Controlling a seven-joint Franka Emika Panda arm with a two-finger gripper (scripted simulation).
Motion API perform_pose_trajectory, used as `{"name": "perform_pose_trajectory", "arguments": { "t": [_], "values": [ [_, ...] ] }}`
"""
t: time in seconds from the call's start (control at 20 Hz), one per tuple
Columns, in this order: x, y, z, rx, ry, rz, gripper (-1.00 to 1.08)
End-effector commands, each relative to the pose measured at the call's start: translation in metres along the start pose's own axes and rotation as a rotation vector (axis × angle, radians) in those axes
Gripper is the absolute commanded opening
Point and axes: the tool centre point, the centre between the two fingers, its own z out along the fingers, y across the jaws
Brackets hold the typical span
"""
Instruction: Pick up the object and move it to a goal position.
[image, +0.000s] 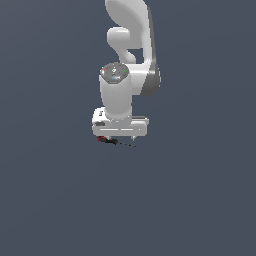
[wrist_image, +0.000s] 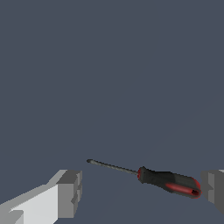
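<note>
While the gripper (image: 120, 136) hangs wide open just over the screwdriver (wrist_image: 151, 176) lying flat on the tabletop (image: 60, 200), tool sits off-centre, handle near one finger (wrist_image: 214, 189); recentre over handle, descend, then close.

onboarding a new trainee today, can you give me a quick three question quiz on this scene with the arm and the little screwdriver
1. True or false: the fingers are already clamped on the screwdriver.
2. Multiple choice: which colours show on the screwdriver's handle? A) blue and white B) red and black C) plain yellow
3. Short answer: in the exterior view, where does the screwdriver lie relative to the gripper?

Key
1. False: in the wrist view the fingers stand wide apart, with the screwdriver lying between them and the handle end close to one finger.
2. B
3. Just below the gripper's fingertips, with its thin shaft pointing toward the exterior view's right.
</note>
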Motion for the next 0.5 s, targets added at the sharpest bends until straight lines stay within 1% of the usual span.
{"name": "perform_pose_trajectory", "arguments": {
  "t": [0.0,0.45],
  "values": [
    [-0.0003,0.0005,0.0006,0.0,0.0,-0.008,1.0],
    [-0.0051,0.0051,0.009,-0.005,-0.001,-0.109,1.0]
  ]
}}
